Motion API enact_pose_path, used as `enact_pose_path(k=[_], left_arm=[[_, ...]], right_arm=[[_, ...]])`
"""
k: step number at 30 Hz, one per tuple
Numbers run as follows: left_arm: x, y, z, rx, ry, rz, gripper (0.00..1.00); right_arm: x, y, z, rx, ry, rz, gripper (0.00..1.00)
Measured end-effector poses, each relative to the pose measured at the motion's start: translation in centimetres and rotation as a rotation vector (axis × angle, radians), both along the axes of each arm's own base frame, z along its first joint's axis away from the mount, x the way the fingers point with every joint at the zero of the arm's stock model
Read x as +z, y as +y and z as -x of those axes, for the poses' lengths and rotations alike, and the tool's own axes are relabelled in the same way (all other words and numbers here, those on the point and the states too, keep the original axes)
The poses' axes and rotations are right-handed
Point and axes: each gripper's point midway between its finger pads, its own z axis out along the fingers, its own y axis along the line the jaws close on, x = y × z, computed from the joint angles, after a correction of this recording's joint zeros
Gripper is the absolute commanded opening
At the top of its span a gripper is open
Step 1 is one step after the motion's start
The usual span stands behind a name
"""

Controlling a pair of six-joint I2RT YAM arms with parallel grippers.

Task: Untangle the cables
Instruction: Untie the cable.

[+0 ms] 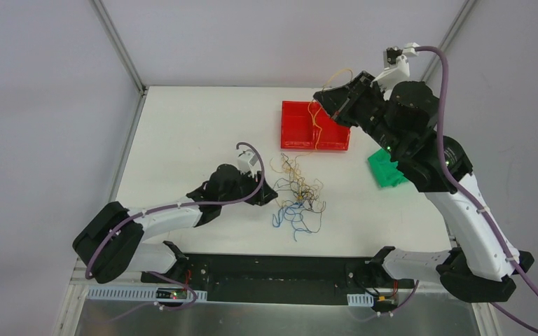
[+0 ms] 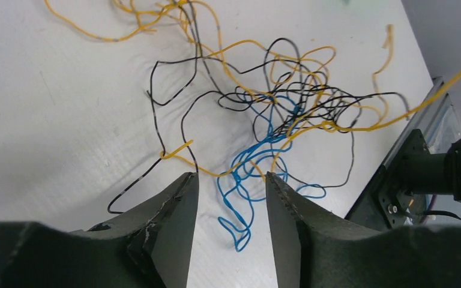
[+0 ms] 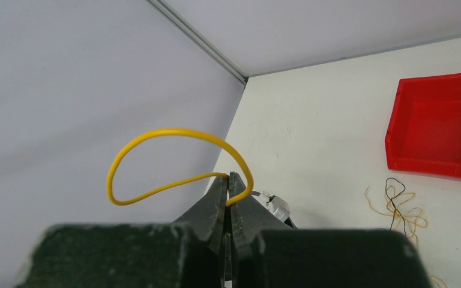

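White table [image 1: 182, 140], curly (hair-thin) cables [image 1: 298, 192], left pincer [image 2: 231, 177] apparently spread, right pincer [image 3: 228, 176] pinching one.

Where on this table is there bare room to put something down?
Bare table: far left, between the left edge and the red bin; near right, between the cables and the right arm. Crowded: the middle, where the cables sprawl by the left gripper.

A robotics lab test cell was indicated: a bare white table [image 1: 182, 133] was enclosed by plain grey panels [image 1: 35, 105] held in metal frame bars [image 1: 120, 49]. A left arm [image 1: 161, 213] and a right arm [image 1: 466, 206] were bolted at its near edge, with a black rail [image 1: 280, 269] set between their bases and a slotted wiring duct [image 1: 119, 294] fitted below.
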Motion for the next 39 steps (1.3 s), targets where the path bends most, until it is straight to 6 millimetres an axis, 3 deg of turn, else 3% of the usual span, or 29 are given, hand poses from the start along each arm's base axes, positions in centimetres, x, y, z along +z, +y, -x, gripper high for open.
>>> enact_pose_path(k=[5, 13, 18, 22, 25, 26, 29, 34, 37, 39], left_arm=[[3.5, -0.5, 0.1, -0.037, -0.089, 0.055, 0.59], [7.7, -2.7, -0.1, -0.14, -0.202, 0.122, 0.59], [8.6, -5.1, 0.7, -0.24, -0.221, 0.165, 0.55], [8.2, -7.0, 0.9, -0.301, -0.216, 0.173, 0.53], [7.6, -7.6, 1.1, -0.32, -0.207, 0.172, 0.45], [7.4, -7.7, 1.2, -0.324, -0.204, 0.17, 0.39], [6.5, -8.5, 1.1, -0.334, -0.187, 0.162, 0.01], [6.0, -8.6, 1.1, -0.324, -0.176, 0.161, 0.0], [7.5, -7.5, 1.1, -0.291, -0.212, 0.146, 0.0], [9.6, -6.6, 1.1, -0.275, -0.25, 0.124, 0.0]], right_arm=[[-1.0, 0.5, -0.4, 0.004, 0.026, 0.025, 0.0], [-1.1, 0.9, -1.0, 0.005, 0.035, 0.032, 0.0], [-0.6, 1.0, -0.9, 0.009, 0.028, 0.025, 0.0], [-0.7, 1.1, -1.0, 0.012, 0.03, 0.026, 0.0], [-0.8, 1.1, -1.1, 0.01, 0.032, 0.027, 0.0], [-0.8, 1.1, -1.1, 0.009, 0.032, 0.027, 0.0], [-0.8, 1.0, -1.2, 0.005, 0.032, 0.028, 0.0], [-0.9, 0.8, -1.3, -0.003, 0.031, 0.029, 0.0], [-2.4, 0.1, -1.1, -0.017, 0.037, 0.063, 0.0], [-4.4, -0.6, -0.9, -0.029, 0.046, 0.102, 0.0]])
